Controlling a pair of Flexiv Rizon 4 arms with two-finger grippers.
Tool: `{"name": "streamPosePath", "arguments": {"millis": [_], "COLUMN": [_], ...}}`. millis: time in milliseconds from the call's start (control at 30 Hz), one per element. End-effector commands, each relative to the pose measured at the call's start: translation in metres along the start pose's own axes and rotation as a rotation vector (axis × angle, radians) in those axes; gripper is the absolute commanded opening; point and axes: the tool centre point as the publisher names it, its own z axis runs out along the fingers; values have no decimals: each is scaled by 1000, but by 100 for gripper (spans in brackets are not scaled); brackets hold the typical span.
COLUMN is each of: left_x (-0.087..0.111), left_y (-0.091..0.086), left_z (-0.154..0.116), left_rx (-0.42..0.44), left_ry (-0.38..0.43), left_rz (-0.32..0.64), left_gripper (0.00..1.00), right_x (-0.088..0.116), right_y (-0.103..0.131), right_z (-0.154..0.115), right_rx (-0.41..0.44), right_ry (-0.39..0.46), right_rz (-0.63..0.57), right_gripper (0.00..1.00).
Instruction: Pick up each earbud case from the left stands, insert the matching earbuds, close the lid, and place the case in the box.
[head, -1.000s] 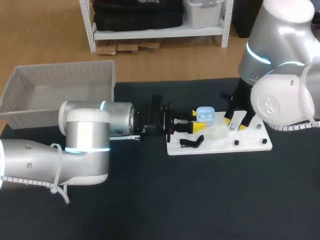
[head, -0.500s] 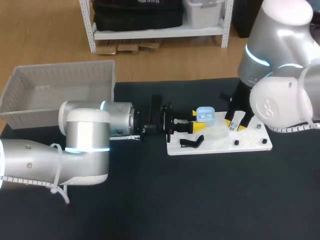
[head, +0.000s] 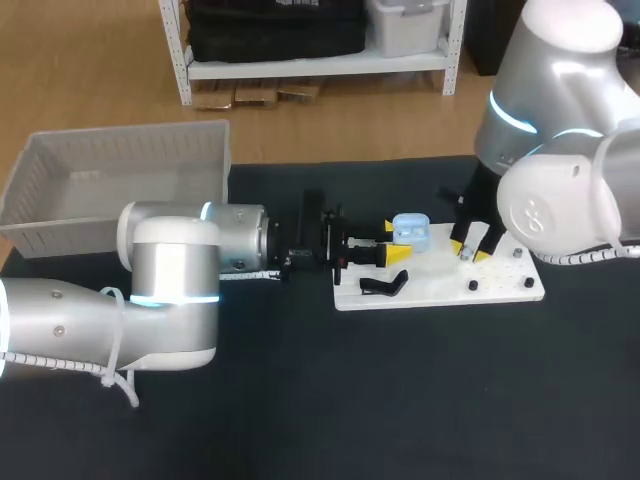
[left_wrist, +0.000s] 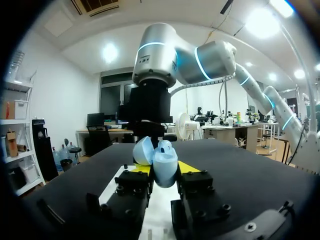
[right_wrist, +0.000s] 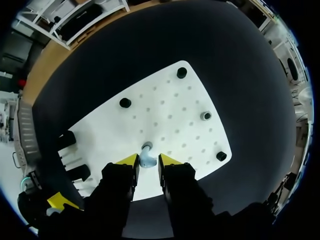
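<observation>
Our left hand (head: 393, 242) reaches in level over the table (head: 400, 400), clamped on the pale blue earbud case (head: 411, 233), whose lid stands open. From the left wrist, the case (left_wrist: 162, 162) sits squarely between the yellow tips of that hand (left_wrist: 164, 167). Over on the white board (head: 440, 285), our right hand (head: 469, 248) points straight down, narrow, not yet pinching the pale blue earbud (right_wrist: 146, 156) between its tips (right_wrist: 148, 161), low on the board (right_wrist: 170, 115). The grey box (head: 120, 160) sits far left, well apart from both.
</observation>
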Motion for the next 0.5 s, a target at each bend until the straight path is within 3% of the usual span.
{"name": "streamPosePath", "arguments": {"millis": [33,367,400,467,500], "left_x": [1,1,1,1,1], "left_y": [1,1,1,1,1], "left_z": [0,0,0,0,0], "left_rx": [1,1,1,1,1], "left_ry": [-1,-1,-1,-1,-1], "left_rz": [0,0,0,0,0], "left_gripper": [0,0,0,0,0], "right_x": [-2,-3,-3,-3,-3], "right_y": [0,0,0,0,0], "right_z": [2,2,2,2,2], "right_rx": [4,6,6,6,6], "right_ry": [-2,-2,-2,-2,-2], "right_rz": [-2,-2,-3,-4,-5], "right_gripper": [24,22,19,0,0]}}
